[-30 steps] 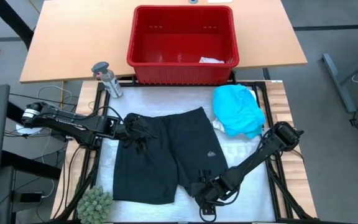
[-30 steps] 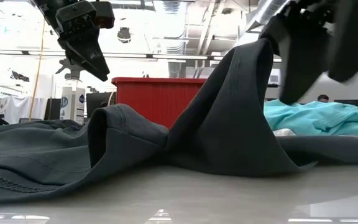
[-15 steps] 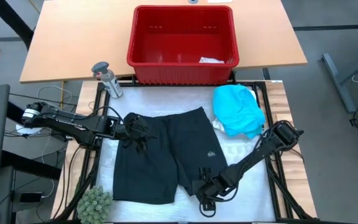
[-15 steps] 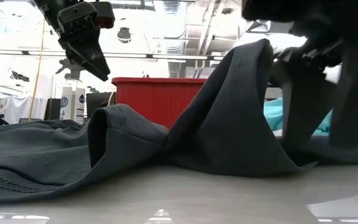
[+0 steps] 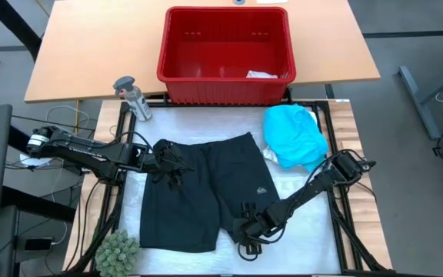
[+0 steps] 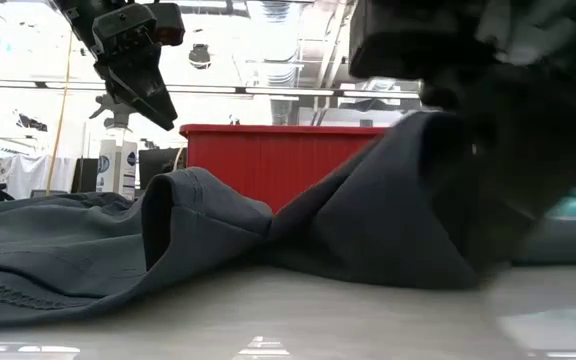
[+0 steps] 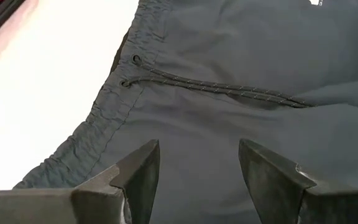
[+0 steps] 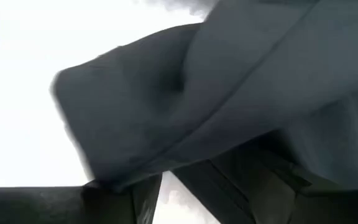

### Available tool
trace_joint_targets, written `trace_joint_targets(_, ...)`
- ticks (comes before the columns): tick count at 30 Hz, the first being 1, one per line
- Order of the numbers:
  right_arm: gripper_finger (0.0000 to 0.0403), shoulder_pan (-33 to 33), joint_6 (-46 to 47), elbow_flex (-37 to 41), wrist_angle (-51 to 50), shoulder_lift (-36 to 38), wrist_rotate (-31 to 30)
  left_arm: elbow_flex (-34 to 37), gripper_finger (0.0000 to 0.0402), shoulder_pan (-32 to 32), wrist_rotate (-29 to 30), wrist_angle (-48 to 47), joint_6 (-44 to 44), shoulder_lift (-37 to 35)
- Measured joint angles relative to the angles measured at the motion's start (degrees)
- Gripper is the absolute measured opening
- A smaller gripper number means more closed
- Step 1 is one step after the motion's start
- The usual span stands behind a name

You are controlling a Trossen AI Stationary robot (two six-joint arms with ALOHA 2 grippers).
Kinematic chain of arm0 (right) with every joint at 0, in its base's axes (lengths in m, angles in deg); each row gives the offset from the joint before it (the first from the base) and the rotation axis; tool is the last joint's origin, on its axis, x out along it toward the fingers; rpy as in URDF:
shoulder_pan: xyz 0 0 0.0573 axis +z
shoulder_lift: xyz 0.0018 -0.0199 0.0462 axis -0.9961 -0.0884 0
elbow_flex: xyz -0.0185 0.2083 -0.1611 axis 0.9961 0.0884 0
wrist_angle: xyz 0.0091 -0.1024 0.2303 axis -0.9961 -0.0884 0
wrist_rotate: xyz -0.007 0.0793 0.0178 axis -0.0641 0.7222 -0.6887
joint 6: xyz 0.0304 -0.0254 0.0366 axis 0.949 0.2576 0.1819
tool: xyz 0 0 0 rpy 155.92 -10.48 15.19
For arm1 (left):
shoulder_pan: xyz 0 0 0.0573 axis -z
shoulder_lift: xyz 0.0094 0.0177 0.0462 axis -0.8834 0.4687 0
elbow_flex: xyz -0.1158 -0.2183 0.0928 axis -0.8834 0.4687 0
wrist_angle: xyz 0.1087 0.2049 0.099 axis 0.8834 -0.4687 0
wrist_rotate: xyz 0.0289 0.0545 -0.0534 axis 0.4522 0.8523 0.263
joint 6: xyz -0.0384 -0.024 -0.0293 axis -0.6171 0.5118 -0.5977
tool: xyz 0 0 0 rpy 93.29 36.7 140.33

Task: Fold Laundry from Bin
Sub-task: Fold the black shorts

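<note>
Shorts [image 5: 202, 192] lie flat on the mat, below the bin [image 5: 227, 54]. Thin, limp, slick cloth: I judge it light, best pinched at hems or waistband. My right gripper [image 5: 246, 228] is closing on the leg hem, low at the mat. My left gripper [image 7: 197, 165] hovers agape over the waistband. Small white logo, unreadable.
</note>
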Motion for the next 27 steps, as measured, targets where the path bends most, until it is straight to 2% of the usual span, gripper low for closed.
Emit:
trace_joint_targets(2,0.0219,0.4,0.12,-0.33,0.14,-0.72,2.27,0.0,0.0208,0.0,0.0,-0.26,0.12,0.0)
trace_joint_targets(9,0.0179,0.2,0.66,-0.6,-0.67,-0.92,2.88,0.0,0.0208,0.0,0.66,-0.6,0.91,0.0)
trace_joint_targets(14,0.0099,0.04,3.75,-0.64,-1.55,-1.21,3.12,0.0,0.0208,-0.01,0.69,-0.64,0.8,0.0)
trace_joint_targets(18,0.0023,0.05,7.17,-1.49,-2.65,-1.33,5.98,0.0,0.0208,0.0,0.8,-0.65,0.76,0.0)
trace_joint_targets(24,0.0026,0.04,9.81,-8.87,-11.65,-1.8,8.98,0.0,0.0208,-0.02,1.88,-0.61,0.81,0.0)
trace_joint_targets(27,0.002,-0.95,10.78,-14.01,-16.01,-1.7,12.89,0.0,0.0208,0.0,2.26,-0.44,0.96,0.0)
